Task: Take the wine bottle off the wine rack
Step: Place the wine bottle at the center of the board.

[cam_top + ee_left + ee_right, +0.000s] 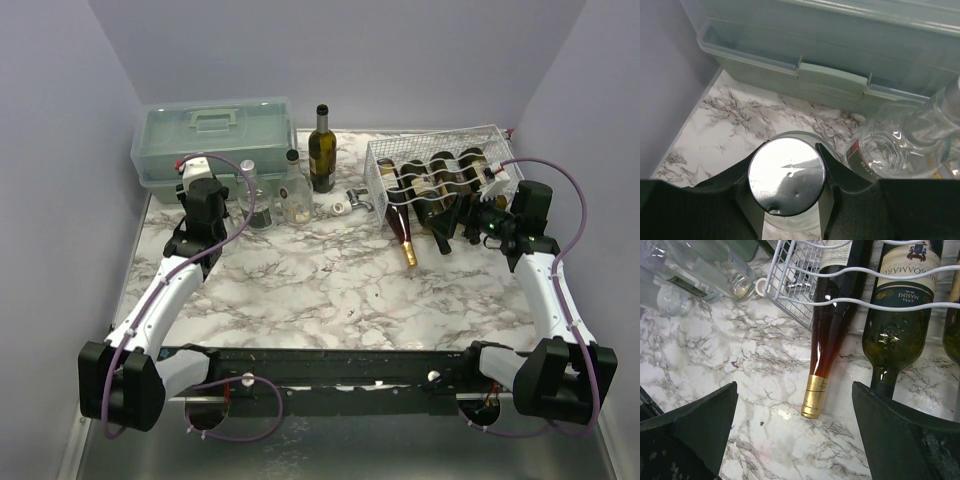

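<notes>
The white wire wine rack (432, 136) stands at the back right with several wine bottles lying in its wavy cradles. The leftmost, an amber-red wine bottle (832, 335) with a gold cap (815, 397), sticks out of the rack front onto the marble, and a dark green bottle (897, 325) lies to its right. My right gripper (792, 432) is open, just in front of and above these necks, holding nothing. My left gripper (787, 176) is shut on the silver cap of a clear glass bottle (250, 195) at the back left.
A pale green toolbox (215, 135) sits at the back left, right behind the left gripper. A second clear bottle (900, 145) stands beside the held one. A dark upright wine bottle (321, 150) stands at the back centre, with small metal items (352, 203) beside the rack.
</notes>
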You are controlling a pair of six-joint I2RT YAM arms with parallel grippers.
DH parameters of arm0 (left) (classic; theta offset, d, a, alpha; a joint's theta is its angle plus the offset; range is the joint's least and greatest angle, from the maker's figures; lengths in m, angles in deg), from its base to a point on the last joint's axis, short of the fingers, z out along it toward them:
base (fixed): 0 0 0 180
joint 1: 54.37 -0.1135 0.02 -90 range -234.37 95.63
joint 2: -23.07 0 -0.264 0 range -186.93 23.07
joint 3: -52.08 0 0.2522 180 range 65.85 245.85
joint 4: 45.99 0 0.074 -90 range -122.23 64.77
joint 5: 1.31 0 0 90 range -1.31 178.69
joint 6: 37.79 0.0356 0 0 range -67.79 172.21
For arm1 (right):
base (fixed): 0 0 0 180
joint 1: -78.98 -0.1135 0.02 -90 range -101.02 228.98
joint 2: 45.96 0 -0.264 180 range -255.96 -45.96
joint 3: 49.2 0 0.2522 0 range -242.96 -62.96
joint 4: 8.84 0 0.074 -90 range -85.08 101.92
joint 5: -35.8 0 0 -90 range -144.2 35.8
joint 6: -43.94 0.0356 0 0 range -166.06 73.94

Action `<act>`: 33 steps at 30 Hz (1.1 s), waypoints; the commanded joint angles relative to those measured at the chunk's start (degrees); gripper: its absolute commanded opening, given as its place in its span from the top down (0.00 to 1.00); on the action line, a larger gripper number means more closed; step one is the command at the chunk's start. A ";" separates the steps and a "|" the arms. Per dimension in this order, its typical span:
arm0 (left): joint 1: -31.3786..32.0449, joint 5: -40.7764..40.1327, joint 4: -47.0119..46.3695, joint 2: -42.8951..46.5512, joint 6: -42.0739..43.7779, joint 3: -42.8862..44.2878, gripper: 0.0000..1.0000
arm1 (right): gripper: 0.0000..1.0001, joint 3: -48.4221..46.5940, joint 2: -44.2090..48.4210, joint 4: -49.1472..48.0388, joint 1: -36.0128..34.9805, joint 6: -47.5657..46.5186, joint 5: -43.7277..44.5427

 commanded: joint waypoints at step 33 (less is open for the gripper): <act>-5.57 4.96 -21.76 -14.70 5.66 11.70 1.00 | 0.01 -0.91 0.39 0.57 0.28 -1.36 -0.77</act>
